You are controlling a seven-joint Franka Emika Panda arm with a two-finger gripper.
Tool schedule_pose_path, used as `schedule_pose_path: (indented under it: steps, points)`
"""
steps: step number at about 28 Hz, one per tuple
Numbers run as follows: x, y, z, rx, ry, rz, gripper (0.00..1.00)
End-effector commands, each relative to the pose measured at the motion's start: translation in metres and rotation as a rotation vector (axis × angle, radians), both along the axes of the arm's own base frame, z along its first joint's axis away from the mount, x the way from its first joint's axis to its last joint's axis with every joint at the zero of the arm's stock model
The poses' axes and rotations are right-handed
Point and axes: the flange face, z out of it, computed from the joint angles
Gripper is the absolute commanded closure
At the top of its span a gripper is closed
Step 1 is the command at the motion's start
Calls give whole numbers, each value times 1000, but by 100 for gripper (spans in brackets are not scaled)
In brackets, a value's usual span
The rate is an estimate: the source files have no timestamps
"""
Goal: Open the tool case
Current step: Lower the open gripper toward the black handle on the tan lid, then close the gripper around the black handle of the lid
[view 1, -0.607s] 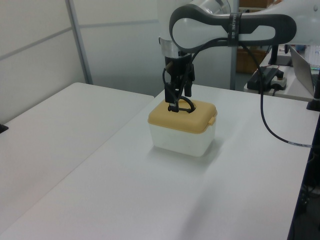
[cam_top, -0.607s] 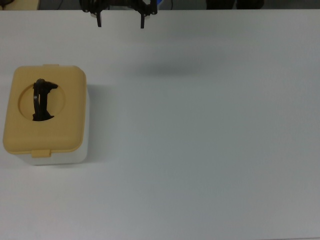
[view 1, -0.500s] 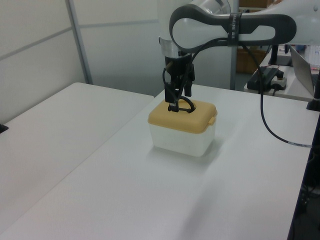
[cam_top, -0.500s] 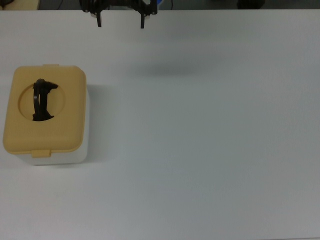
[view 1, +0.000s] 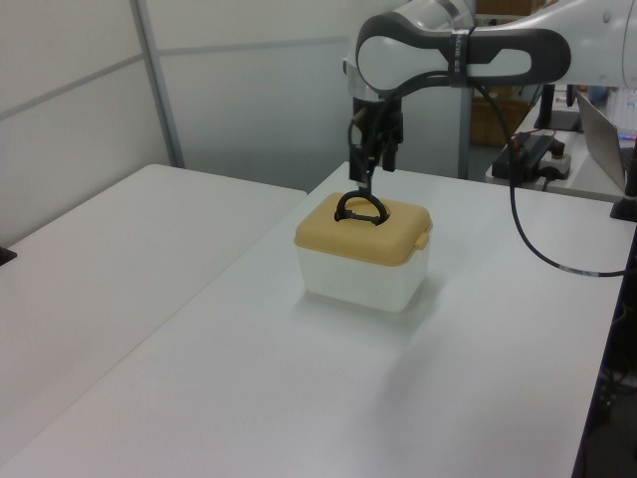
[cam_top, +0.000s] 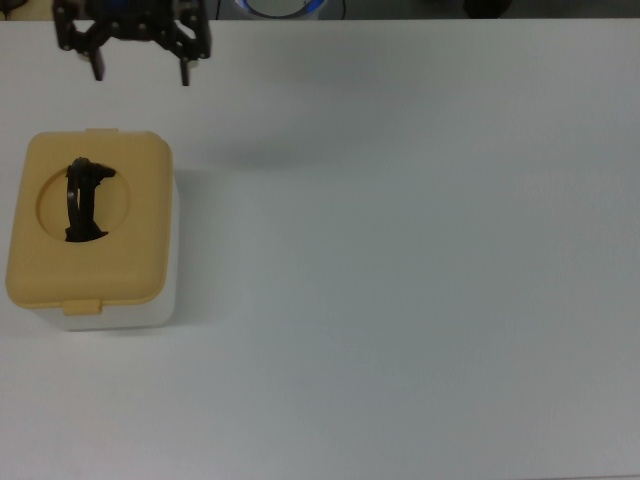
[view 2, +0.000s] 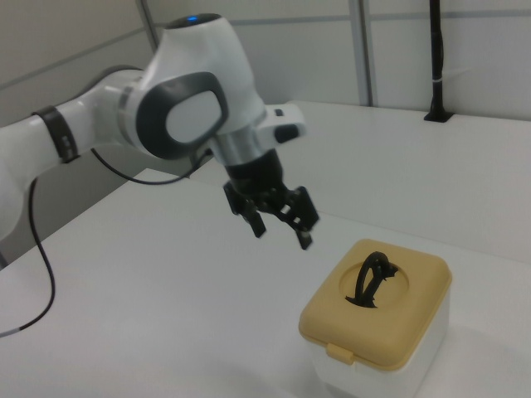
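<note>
The tool case [cam_top: 90,230] is a translucent white tub with a mustard-yellow lid, its black handle [cam_top: 85,198] standing upright in a round recess. It sits at the top view's left, and shows in the left view [view 1: 363,254] and the right view [view 2: 382,311]. The lid lies flat on the tub. My gripper [cam_top: 140,68] hangs open and empty above the table, beyond the case's far edge in the top view. In the right view the gripper [view 2: 282,232] is up and to the left of the case, apart from it. The left view shows the gripper [view 1: 370,174] just above the handle.
The white table [cam_top: 420,280] stretches wide to the top view's right of the case. A second white table [view 1: 119,259] lies at the left view's left. A black cable [view 1: 528,229] trails from the arm at the left view's right.
The gripper has moved toward the top view's left, from the top middle to just beyond the case's far edge. Its fingers stay open. The case has not moved.
</note>
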Motion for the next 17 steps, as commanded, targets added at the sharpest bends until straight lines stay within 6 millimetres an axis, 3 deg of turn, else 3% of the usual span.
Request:
schedule_pose_path:
  steps: [1, 6, 17]
  points:
    - [0, -40, -3, -7, -8, 83, 0]
    - [10, -69, -19, 16, -51, 68, 0]
    - [42, -79, -73, 5, -76, 55, 0]
